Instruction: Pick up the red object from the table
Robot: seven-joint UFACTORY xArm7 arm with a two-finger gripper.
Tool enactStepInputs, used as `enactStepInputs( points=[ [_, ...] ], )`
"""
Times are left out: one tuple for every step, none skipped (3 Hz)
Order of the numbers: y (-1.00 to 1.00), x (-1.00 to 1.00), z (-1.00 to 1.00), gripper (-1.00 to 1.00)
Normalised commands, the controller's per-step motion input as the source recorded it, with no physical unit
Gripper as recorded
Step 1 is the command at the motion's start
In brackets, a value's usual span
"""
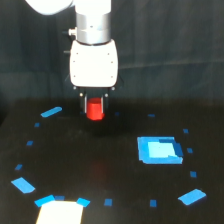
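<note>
Overhead, the white arm hangs straight down, and its gripper (95,106) is closed on the red object (94,110), with 1 dark finger on each side of the block. The block's lower half sticks out below the fingertips. Whether it rests on the table (100,165) or is lifted just clear of it, I cannot tell; a faint reddish reflection shows on the black surface below.

A large bright blue patch (159,150) lies well apart from the gripper, toward the exterior view's right and nearer the camera. A slim blue strip (51,111) sits near the gripper on the exterior view's left. Small blue marks dot the surface in a loose ring around the middle. A pale rectangular shape (60,212) shows at the bottom edge, with blue pieces touching its upper corners.
</note>
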Motion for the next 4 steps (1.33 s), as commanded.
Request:
enactStepInputs(
  points=[
    [0.06, -0.06, 1.0, -0.89],
    [-0.18, 0.14, 1.0, -0.84],
    [-0.18, 0.49, 0.66, -1.0],
    [-0.46, 0.61, 0.92, -1.0]
  ],
)
